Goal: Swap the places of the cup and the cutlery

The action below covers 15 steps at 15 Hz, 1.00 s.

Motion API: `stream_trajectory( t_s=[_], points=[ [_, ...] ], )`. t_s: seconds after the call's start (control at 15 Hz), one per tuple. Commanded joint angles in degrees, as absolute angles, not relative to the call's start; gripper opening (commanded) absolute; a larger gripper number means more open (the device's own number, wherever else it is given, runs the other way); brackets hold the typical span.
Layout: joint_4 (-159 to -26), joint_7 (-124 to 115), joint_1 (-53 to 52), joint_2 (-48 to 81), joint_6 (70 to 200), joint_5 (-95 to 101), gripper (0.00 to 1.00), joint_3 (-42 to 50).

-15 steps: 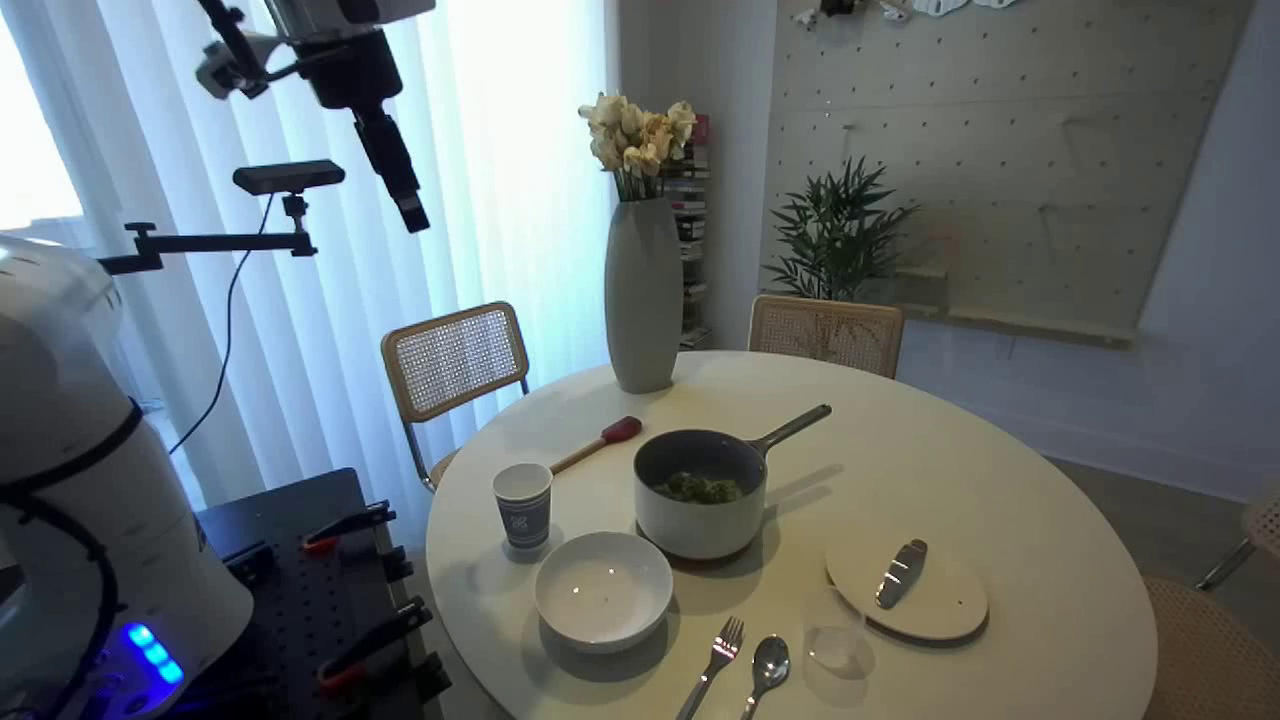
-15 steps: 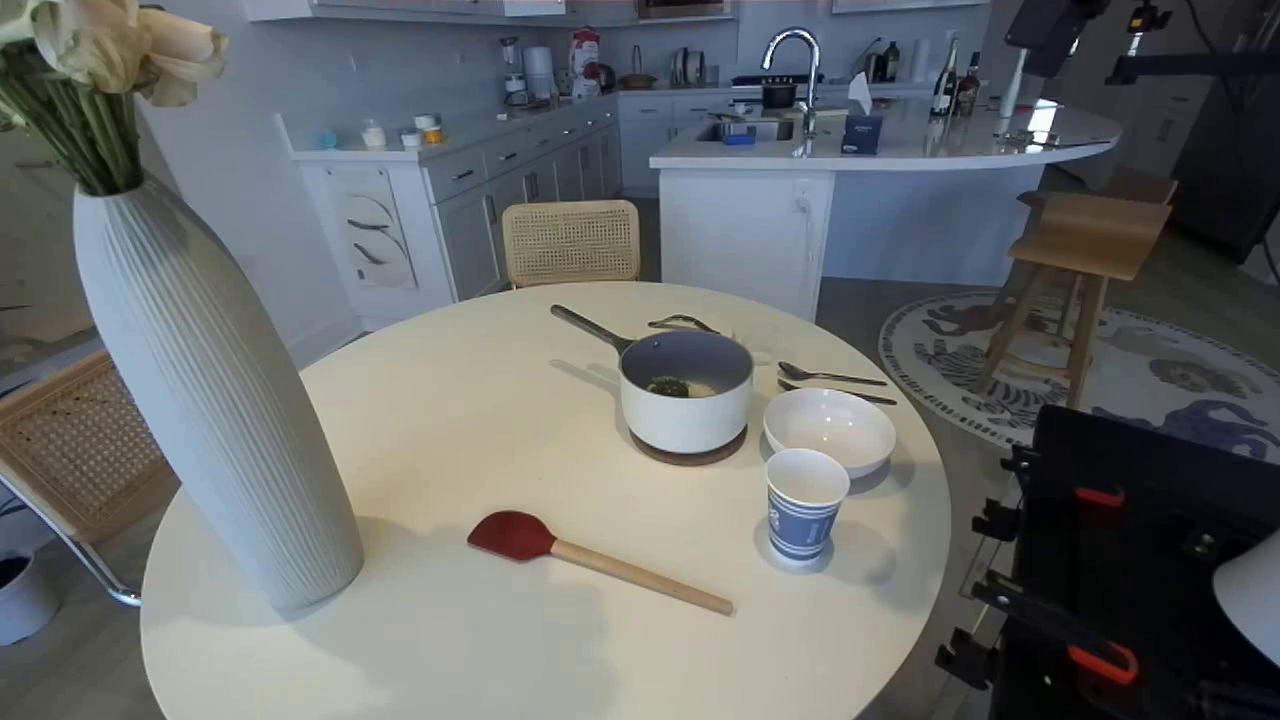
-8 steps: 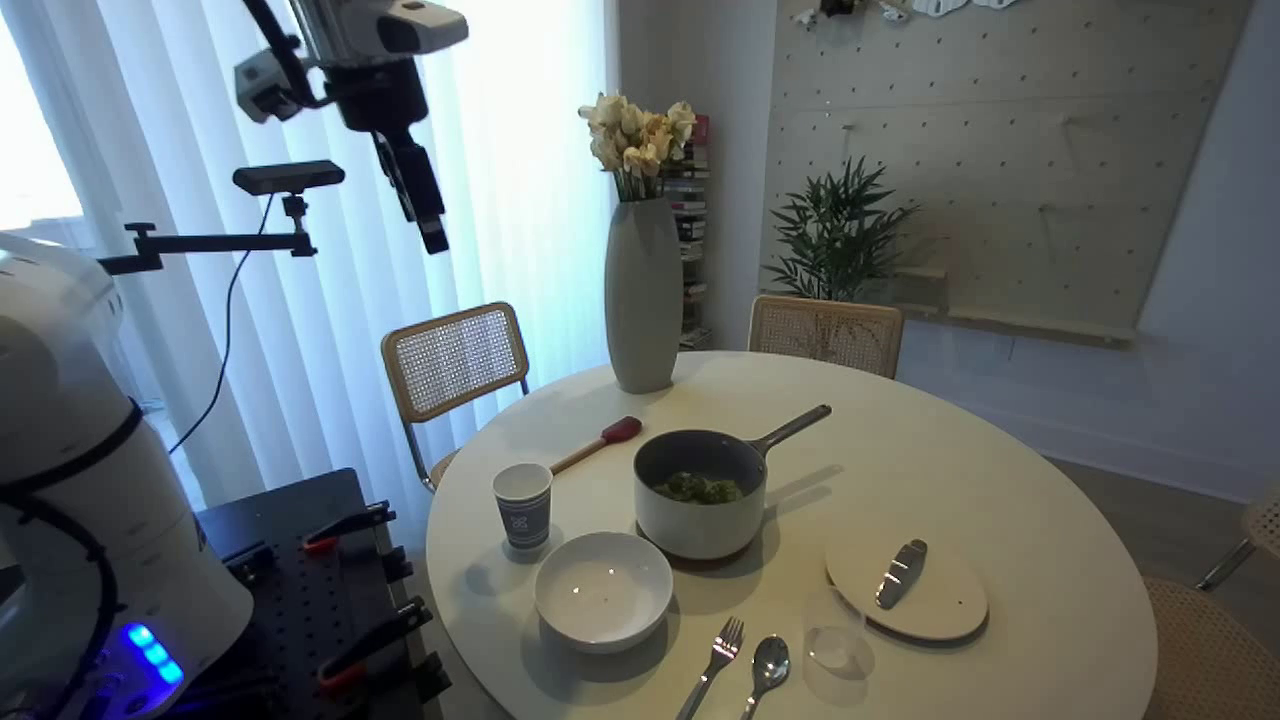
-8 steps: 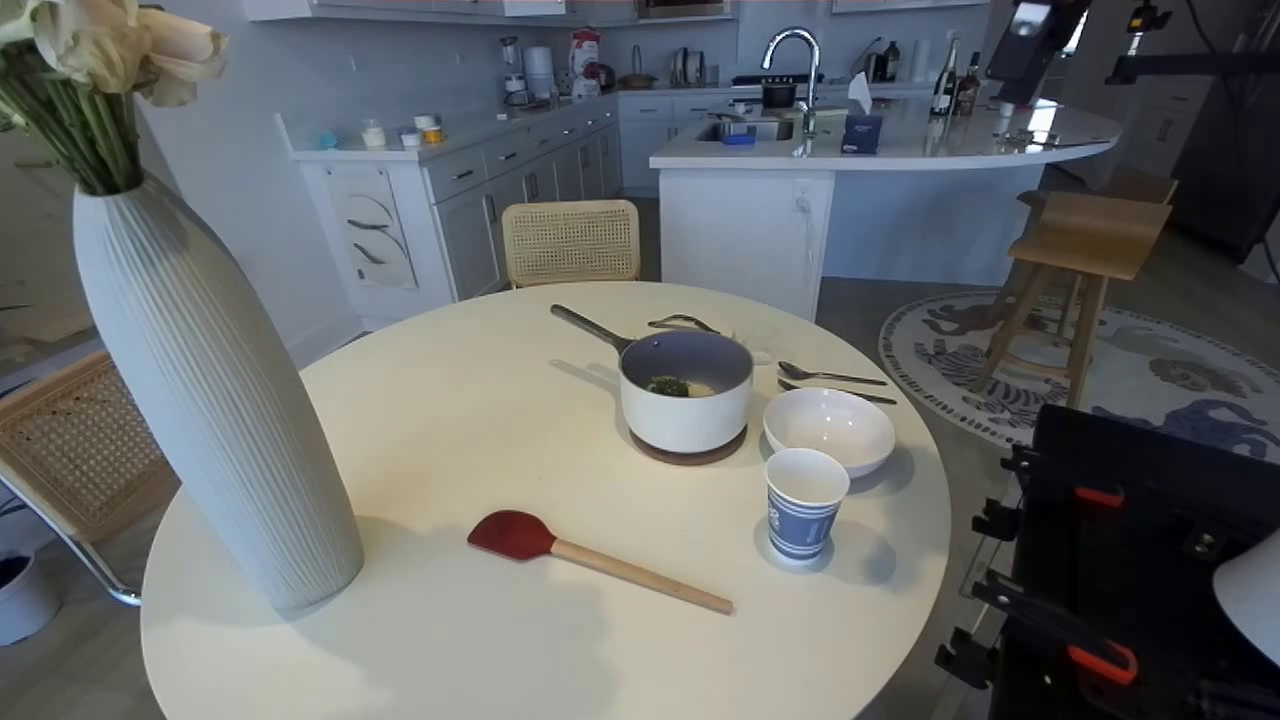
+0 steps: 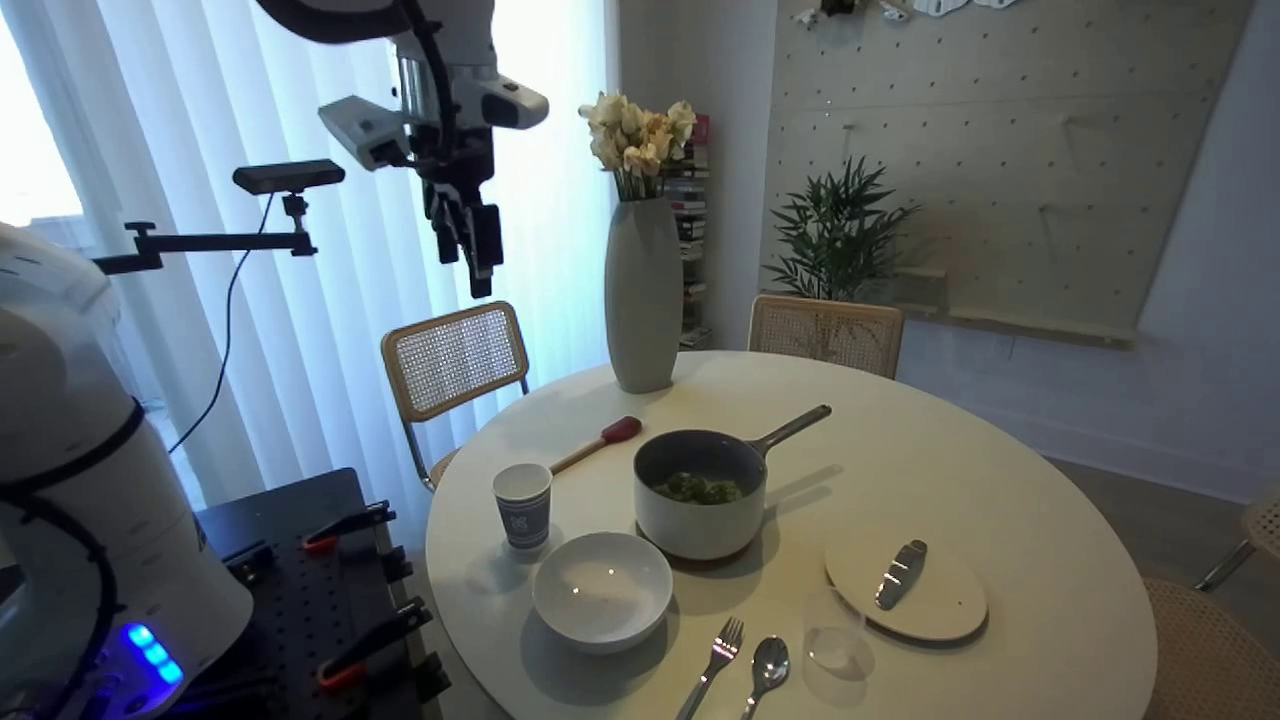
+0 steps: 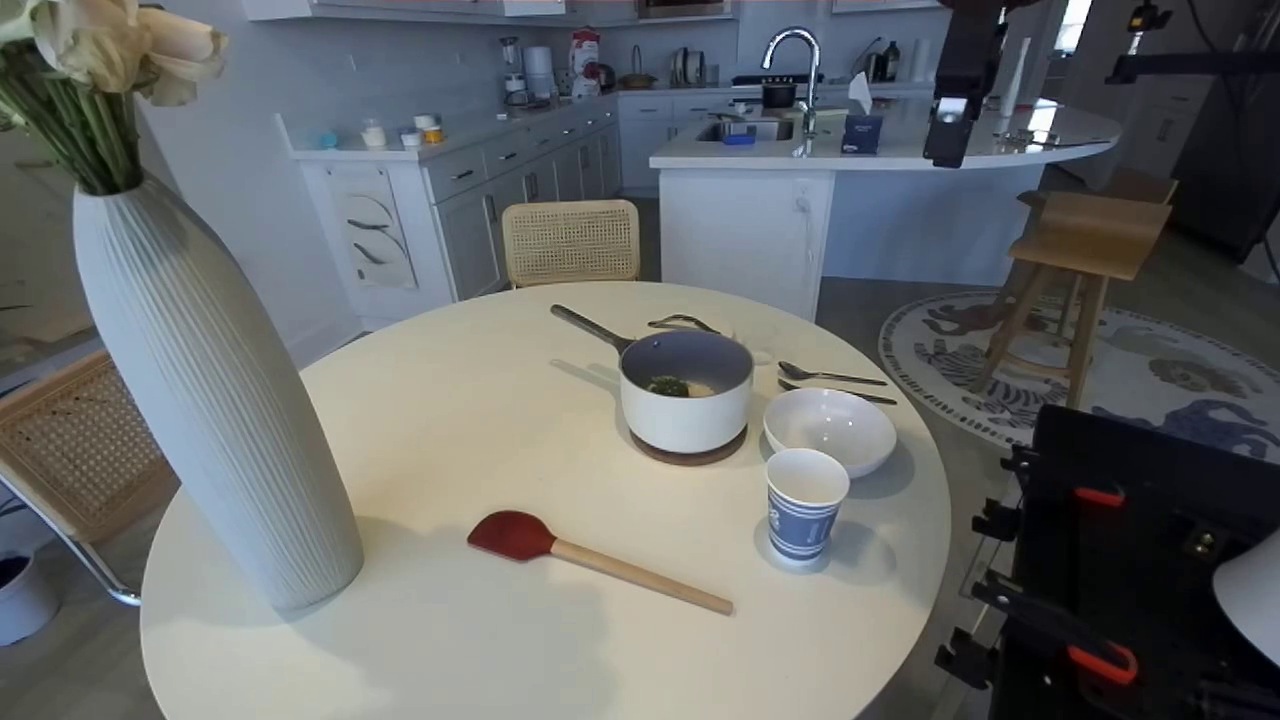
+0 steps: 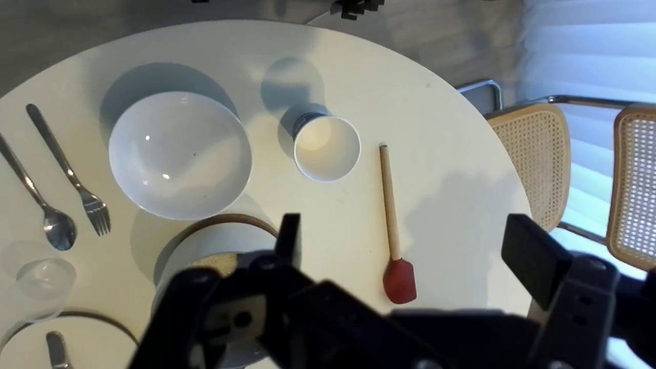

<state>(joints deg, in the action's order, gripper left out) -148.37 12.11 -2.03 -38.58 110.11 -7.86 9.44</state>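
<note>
The cup [image 5: 523,508] is a pale paper cup with a blue-grey pattern, upright on the white table beside the bowl. It also shows in an exterior view [image 6: 803,505] and the wrist view [image 7: 328,148]. The cutlery is a silver fork [image 5: 712,665] and a silver spoon [image 5: 768,672], lying side by side on the bowl's other side. The wrist view shows the fork [image 7: 72,174] whole and the spoon [image 7: 43,205] without its handle end. My gripper [image 5: 470,268] is high above the table, apart from everything. In the wrist view its fingers [image 7: 405,238] are wide open with nothing between them.
A white bowl [image 5: 603,592] stands between cup and cutlery. A pot [image 5: 700,510] with a long handle stands behind it. A red-tipped spatula [image 6: 600,565], a tall vase [image 5: 643,295], a clear glass [image 5: 838,645] and a plate [image 5: 945,605] bearing a silver utensil are also there.
My gripper has moved lower and further over the table, rightward in one exterior view and leftward in another. It has also turned, so both fingers show. The objects on the table have not moved.
</note>
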Motion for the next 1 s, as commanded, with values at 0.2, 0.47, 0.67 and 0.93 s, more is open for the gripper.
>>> stream_trajectory(
  t_s=[0.2, 0.47, 0.67, 0.93],
  points=[
    [-146.43, 12.95, -3.1, -32.35, 106.2, -6.39, 1.0, 4.88],
    [-148.29, 12.46, -2.86, -29.45, 106.43, -4.03, 1.0, 3.15],
    [-149.62, 11.91, -2.58, -26.74, 107.29, -1.99, 1.0, 2.56],
    [-152.3, 11.94, -2.63, -24.35, 110.5, -1.24, 1.0, 2.71]
  ],
)
